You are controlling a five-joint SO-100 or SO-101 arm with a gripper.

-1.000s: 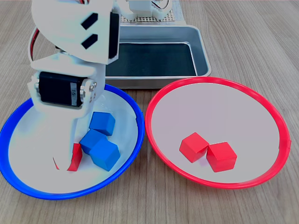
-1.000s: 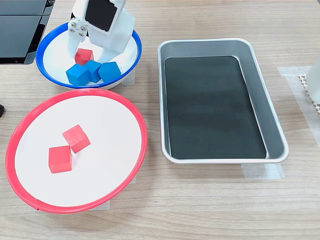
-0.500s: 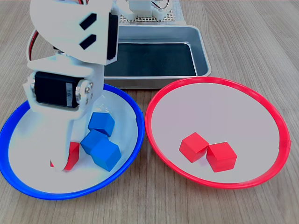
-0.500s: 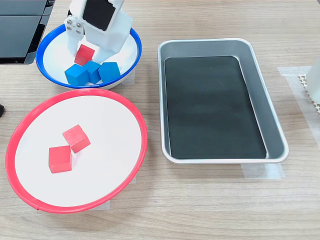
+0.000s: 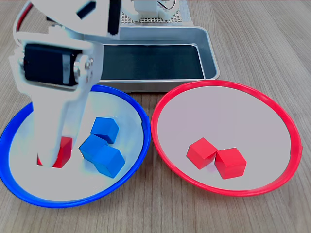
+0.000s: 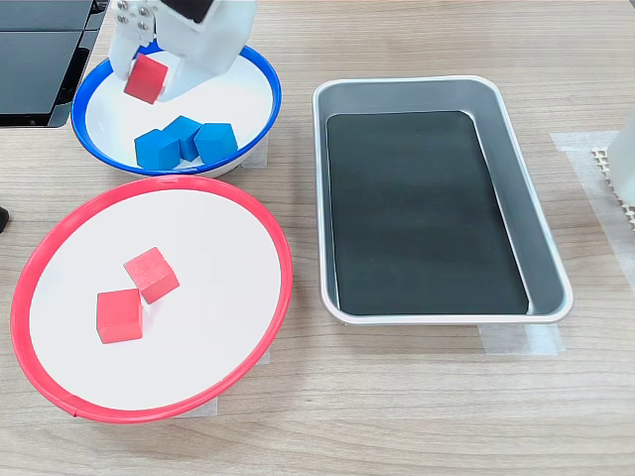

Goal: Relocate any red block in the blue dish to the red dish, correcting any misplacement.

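Second exterior view: red block gripped in tool.

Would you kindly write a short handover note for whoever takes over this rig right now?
End effector: shut on the red block, held above the blue dish.
Blue dish: three blue cubes lie bunched on its floor; no other red cube visible in it.
Red dish: two red cubes lie touching.
Done: the misplaced block is grasped and raised.
Left: carry it over to the red dish, release it on a bare part, withdraw.
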